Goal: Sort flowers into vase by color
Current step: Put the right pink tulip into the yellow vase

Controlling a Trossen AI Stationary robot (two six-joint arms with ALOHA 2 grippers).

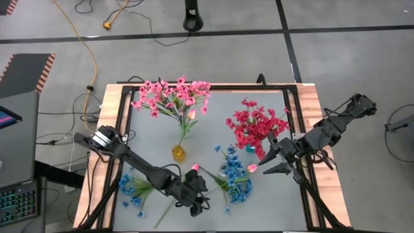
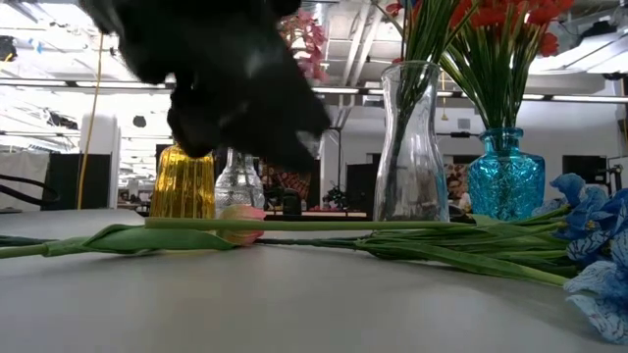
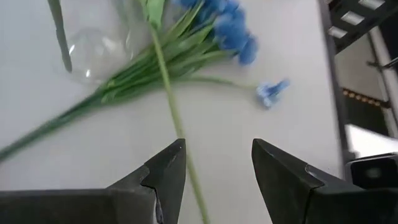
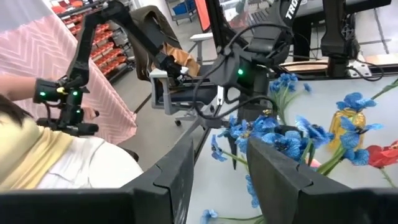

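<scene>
My left gripper [image 1: 194,194] [image 3: 217,162] hangs open and low over the near middle of the table. Under the gap between its fingers lies the thin green stem [image 3: 171,106] of a pink tulip [image 1: 194,167] [image 2: 240,226] that rests flat on the table. I see no touch. Blue flowers [image 3: 230,31] [image 1: 239,189] lie just beyond it, beside a clear vase [image 1: 226,170]. Pink flowers stand in a yellow vase [image 1: 178,153]. Red ones stand in a teal vase [image 1: 250,148]. My right gripper [image 1: 266,165] [image 4: 221,168] waits open at the right, raised, with nothing between its fingers.
More blue flowers [image 1: 132,189] lie at the near left. A second pink bud [image 1: 252,167] shows close to my right gripper's tips. The table's raised frame [image 1: 294,129] runs along the edges. A person [image 4: 56,155] sits beyond the table's near side.
</scene>
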